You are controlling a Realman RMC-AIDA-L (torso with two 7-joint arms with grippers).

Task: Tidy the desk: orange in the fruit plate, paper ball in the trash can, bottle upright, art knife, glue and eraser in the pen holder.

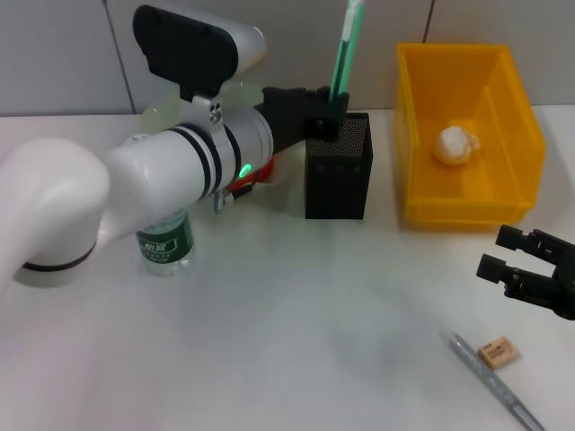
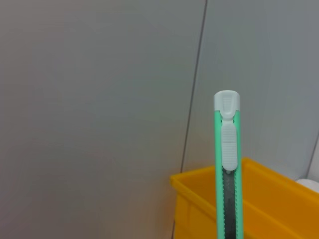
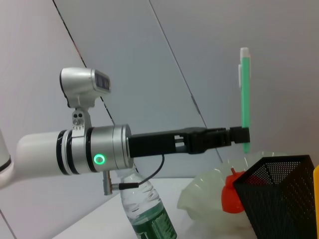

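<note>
Left gripper (image 1: 334,109) pinching art knife (image 1: 346,45) upright, top centre; needs lining up over pen holder (image 1: 339,171) before lowering, then letting go

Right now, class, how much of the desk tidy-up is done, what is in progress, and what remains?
Done: paper ball in trash can, bottle upright, orange in fruit plate. In hand: left gripper holds art knife above pen holder. Left: eraser near right gripper.
</note>
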